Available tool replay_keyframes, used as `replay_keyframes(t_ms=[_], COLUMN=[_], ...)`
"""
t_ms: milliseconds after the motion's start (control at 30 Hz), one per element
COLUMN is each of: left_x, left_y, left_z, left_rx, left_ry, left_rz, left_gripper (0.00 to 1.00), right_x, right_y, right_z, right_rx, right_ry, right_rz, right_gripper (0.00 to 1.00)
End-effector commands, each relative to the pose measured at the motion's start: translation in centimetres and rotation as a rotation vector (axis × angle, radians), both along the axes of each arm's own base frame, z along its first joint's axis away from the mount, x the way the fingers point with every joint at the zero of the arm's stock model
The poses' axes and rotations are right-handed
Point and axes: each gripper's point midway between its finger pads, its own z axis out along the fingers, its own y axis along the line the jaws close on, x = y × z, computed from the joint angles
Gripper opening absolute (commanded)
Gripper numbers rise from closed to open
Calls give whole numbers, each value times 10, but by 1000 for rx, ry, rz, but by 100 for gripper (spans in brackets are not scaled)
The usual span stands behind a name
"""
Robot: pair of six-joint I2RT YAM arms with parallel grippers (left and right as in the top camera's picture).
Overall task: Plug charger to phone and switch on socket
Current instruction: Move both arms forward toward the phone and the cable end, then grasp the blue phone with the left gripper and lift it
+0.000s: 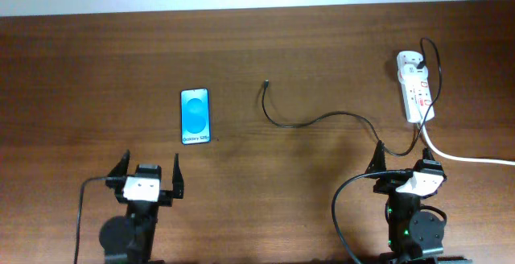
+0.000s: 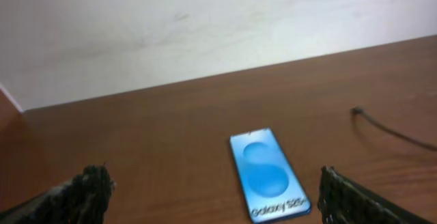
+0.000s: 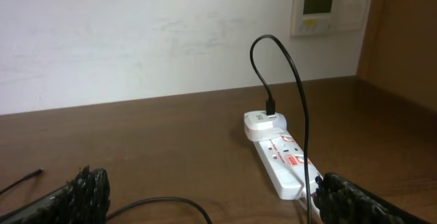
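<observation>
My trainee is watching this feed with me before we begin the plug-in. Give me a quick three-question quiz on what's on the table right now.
1. True or false: the plug tip of the charger is already seated in the phone.
2. Which gripper sits nearer the socket? A) left gripper B) right gripper
3. Fill in: both grippers' jaws stand ___.

Key: 1 false, the tip lies on the table, apart from the phone. 2 B. 3 open.
</observation>
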Motion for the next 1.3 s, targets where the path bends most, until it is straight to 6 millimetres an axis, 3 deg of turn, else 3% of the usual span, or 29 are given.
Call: replay_keyframes(t_ms=[0,100,233,333,367,433,600,700,800,900,1067,1133,1267], left_x=[12,47,95,127,139,150,168,159,162,174,204,211,206], left_y=[-21,-33,-42,-40,-39,-38,-42,-43,-43,-37,-57,-72,-99], left_z=[42,74,99,97,91,83,51,45,41,21,15,-9,-75], left_rx=[-30,-61,-113,-135,-125,-125,-165,-191,-198,-225,-296,-328,-295], left_ry=[26,160,357,478,551,656,846,897,903,954,982,1050,1209], left_rz=[-123,-206,-267,-262,-267,-270,-298,-286,-275,-9,20,43,79], left_gripper=[99,99,99,99,99,99,99,99,99,99,95,95,95], right_x=[-6,-12,-4,17,28,44,83,112,114,115,115,115,115], right_y=[-2,-2,5,20,33,45,53,66,66,66,66,66,66], right_z=[42,89,124,144,153,161,146,111,80,76,76,76,75], right_rx=[0,5,-4,-8,-3,9,38,71,83,84,85,85,85], right_ry=[-83,-140,-50,96,164,294,686,815,931,944,946,946,947], right_rz=[-7,-6,34,111,184,248,267,317,315,314,314,314,314], right_gripper=[98,98,98,98,99,99,99,98,99,99,98,98,99])
